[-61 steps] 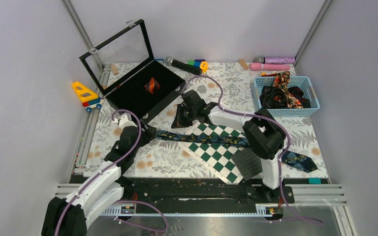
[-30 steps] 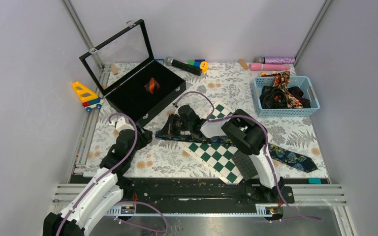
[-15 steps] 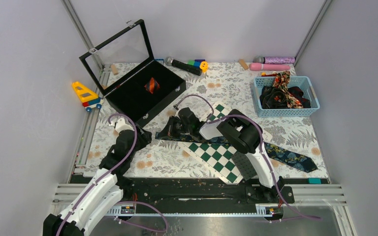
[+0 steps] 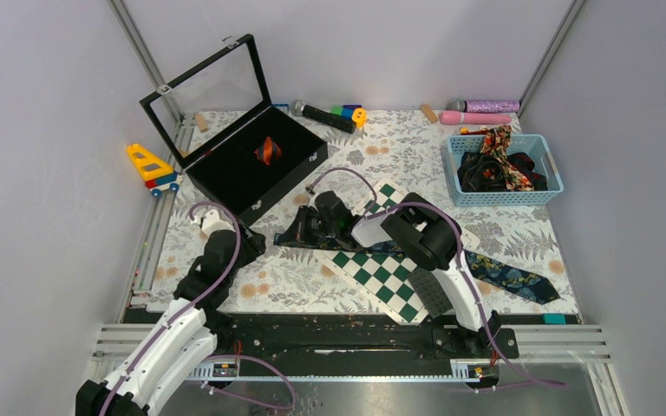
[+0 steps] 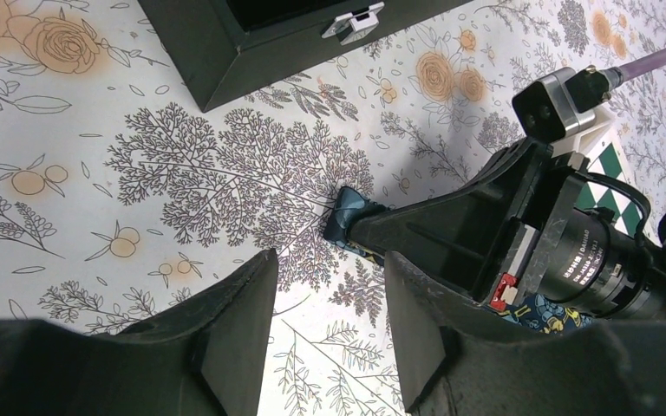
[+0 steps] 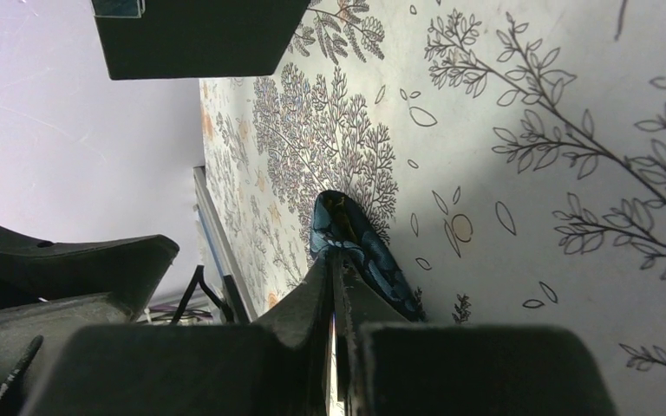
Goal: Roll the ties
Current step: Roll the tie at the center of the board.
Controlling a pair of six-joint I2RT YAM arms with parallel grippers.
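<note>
Top view is bright and evenly lit from overhead: soft short shadows under the arms on the table (image 4: pixel 373 156), sharp corner to corner, only some sheen on the glass lid (image 4: pixel 214 87) and on the metal plate (image 4: pixel 381 394) at the near edge. Left wrist is well lit with crisp print on the table, but the left pincer (image 5: pixel 328 286) is dark and soft up close, with wide-angle stretch toward the frame edges. Right wrist is dimmest: right pincer (image 6: pixel 333 277) a near-black blur, soft shadow over the table around the tie (image 6: pixel 351 238), wall (image 6: pixel 52 130) flat lilac.
</note>
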